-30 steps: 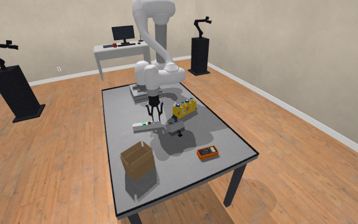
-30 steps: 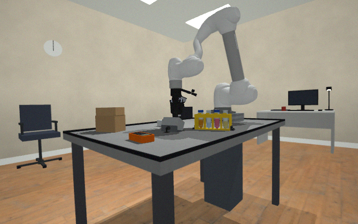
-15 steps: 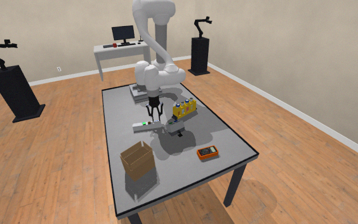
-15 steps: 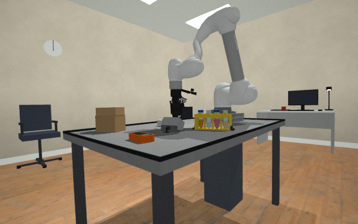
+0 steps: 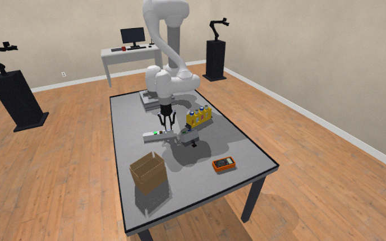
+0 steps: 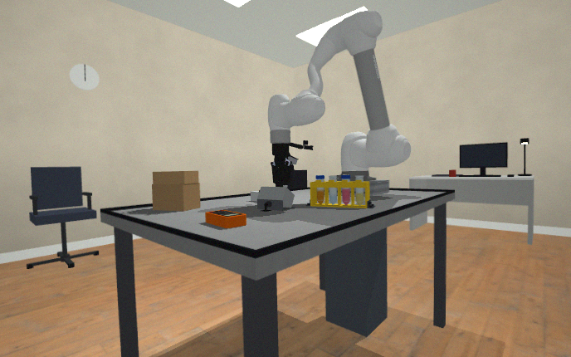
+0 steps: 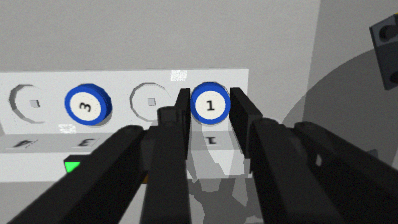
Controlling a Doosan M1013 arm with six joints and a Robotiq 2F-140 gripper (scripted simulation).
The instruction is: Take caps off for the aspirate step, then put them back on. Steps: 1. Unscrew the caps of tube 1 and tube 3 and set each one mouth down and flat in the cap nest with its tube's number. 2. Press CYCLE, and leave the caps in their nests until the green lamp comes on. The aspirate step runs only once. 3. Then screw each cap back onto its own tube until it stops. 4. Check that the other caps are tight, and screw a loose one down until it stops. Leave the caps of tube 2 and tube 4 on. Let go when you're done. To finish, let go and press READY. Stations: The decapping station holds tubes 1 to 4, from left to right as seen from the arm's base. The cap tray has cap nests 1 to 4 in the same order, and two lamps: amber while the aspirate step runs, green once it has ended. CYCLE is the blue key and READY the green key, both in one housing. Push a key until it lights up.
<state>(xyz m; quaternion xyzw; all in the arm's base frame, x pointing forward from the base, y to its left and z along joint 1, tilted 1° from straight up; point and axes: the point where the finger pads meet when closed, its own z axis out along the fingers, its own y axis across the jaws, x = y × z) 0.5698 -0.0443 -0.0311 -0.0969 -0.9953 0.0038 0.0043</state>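
Observation:
My gripper (image 7: 209, 103) points down over the white cap tray (image 5: 160, 136). Its two fingers press on both sides of cap 1 (image 7: 210, 103), a blue-rimmed white cap that lies flat in the rightmost nest of the wrist view. Cap 3 (image 7: 87, 104) lies flat in its own nest. The nests between and beside them (image 7: 150, 100) are empty. A green lamp (image 7: 72, 165) is lit on the tray's front. The yellow tube rack (image 5: 198, 116) stands to the right of the tray in the top view, where my gripper (image 5: 166, 127) also shows.
The grey key housing (image 5: 189, 136) sits between the tray and the rack. A cardboard box (image 5: 148, 172) and an orange multimeter (image 5: 223, 163) lie nearer the table's front edge. The arm's base stands at the table's far end.

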